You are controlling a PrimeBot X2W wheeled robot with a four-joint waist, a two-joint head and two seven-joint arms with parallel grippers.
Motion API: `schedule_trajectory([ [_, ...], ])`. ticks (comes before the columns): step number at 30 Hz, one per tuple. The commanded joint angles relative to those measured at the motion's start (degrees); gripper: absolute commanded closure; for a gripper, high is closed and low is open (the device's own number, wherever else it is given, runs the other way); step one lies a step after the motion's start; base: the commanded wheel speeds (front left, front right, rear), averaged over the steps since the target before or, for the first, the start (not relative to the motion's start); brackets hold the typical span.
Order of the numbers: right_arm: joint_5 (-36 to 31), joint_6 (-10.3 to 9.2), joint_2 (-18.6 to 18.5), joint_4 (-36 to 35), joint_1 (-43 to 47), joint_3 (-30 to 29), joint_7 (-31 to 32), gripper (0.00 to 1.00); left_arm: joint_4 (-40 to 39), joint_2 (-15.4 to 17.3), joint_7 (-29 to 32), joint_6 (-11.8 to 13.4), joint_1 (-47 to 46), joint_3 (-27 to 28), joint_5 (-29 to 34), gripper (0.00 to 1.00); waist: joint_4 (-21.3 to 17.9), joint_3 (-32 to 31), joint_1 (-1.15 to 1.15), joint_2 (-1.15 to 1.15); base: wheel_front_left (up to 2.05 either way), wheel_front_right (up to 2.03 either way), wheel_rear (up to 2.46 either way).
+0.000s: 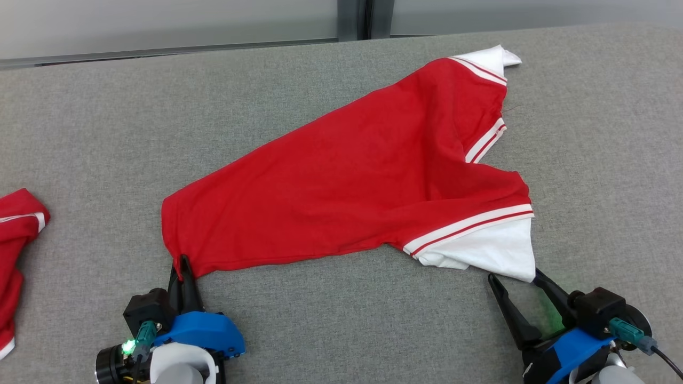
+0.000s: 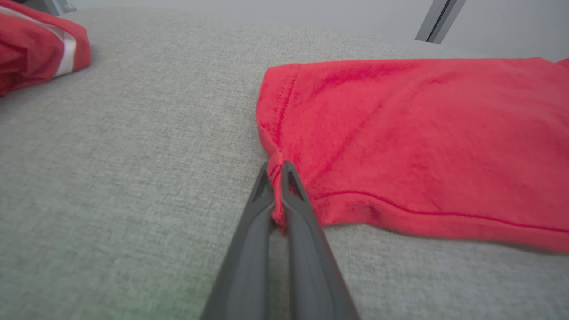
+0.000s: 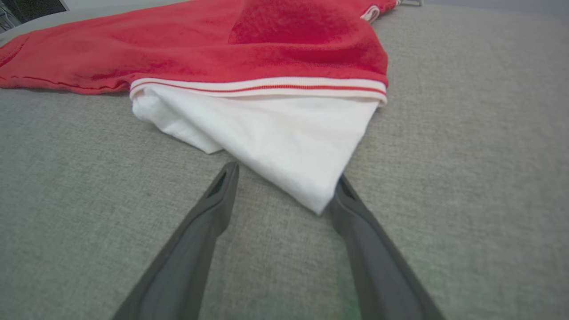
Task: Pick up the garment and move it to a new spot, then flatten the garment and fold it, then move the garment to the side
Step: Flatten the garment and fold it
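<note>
The garment is a red shirt with white sleeves and a striped band. It lies on the grey counter in front of me, stretched in a diagonal from my near left to the far right. It is mostly flat, with some soft folds in the middle.

My left gripper is at the near left corner of the garment. Its two fingers are pressed together on the red hem. In the left wrist view, a small bunch of red cloth is pinched between the fingers of the left gripper, and the rest of the garment spreads away to the right of that view.

My right gripper is at the near right end, and its fingers stand wide apart. The near white sleeve comes to a point between them. In the right wrist view, this white point lies on the counter just against the inner side of the right-hand finger and well apart from the other finger. Nothing is squeezed here.

The other white sleeve is at the far end of the garment. A second red garment lies at the left edge of the counter, well apart from the first one.
</note>
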Motion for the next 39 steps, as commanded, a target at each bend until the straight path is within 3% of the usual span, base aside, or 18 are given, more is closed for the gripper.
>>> schedule_trajectory([
  [1,-0.66,0.00,0.23,-0.22,-0.67,-0.30,-0.18,0.00,0.70,-0.03,0.44,0.01,1.01,-0.17,-0.02,1.00,-0.03,0.08,0.00,0.00,0.00,0.00,0.00],
  [3,-1.11,0.00,0.02,0.50,-0.46,-0.25,-0.18,0.00,0.66,-0.03,0.44,-0.14,1.01,-0.22,0.00,1.00,-0.03,0.17,0.00,0.00,0.00,0.00,0.00],
  [4,-1.04,0.00,0.02,0.74,-0.43,-0.22,-0.17,0.19,0.79,-0.03,0.44,-0.31,0.97,-0.21,-0.42,1.00,-0.04,0.26,0.00,0.00,0.00,0.00,0.00],
  [5,-0.57,0.00,0.17,1.11,-0.37,-0.23,-0.16,0.29,0.94,-0.04,0.44,-0.47,0.82,-0.19,-0.51,1.00,-0.06,0.33,0.00,0.00,0.00,0.00,0.00],
  [6,-0.28,0.00,-0.05,1.71,-0.58,0.31,-0.05,1.00,1.32,-0.04,0.46,-0.64,0.29,-0.13,-0.45,1.00,-0.15,0.40,0.00,0.00,0.00,0.00,0.00],
  [14,0.46,0.00,-0.99,-2.39,-0.42,0.06,-0.11,1.00,-0.75,-0.03,0.30,-1.30,-0.61,0.92,1.61,1.00,-0.70,-0.37,0.00,0.00,0.00,0.00,0.00],
  [20,3.33,0.00,-1.50,-10.54,0.27,0.41,-0.11,1.00,-5.43,-0.03,0.23,-2.82,-0.28,1.22,2.84,1.00,-1.23,-2.67,0.00,0.00,0.00,0.00,0.00],
  [28,11.67,0.00,-3.40,-24.44,-4.50,-2.88,-0.10,1.00,-15.23,0.50,0.23,-7.82,-5.90,3.78,9.17,1.00,-1.79,-6.57,0.00,0.00,0.00,0.00,0.00],
  [35,17.81,0.00,-7.24,-33.74,-13.98,-9.18,-0.10,1.00,-20.69,5.58,0.24,-13.01,-16.48,4.42,12.95,1.00,-1.99,-9.75,0.00,0.00,0.00,0.00,0.00],
  [39,20.14,0.00,-10.99,-34.80,-20.38,-9.99,-0.10,1.00,-21.98,8.50,1.51,-14.82,-23.23,3.80,14.28,1.00,-1.95,-11.77,0.00,0.00,0.00,0.00,0.00],
])
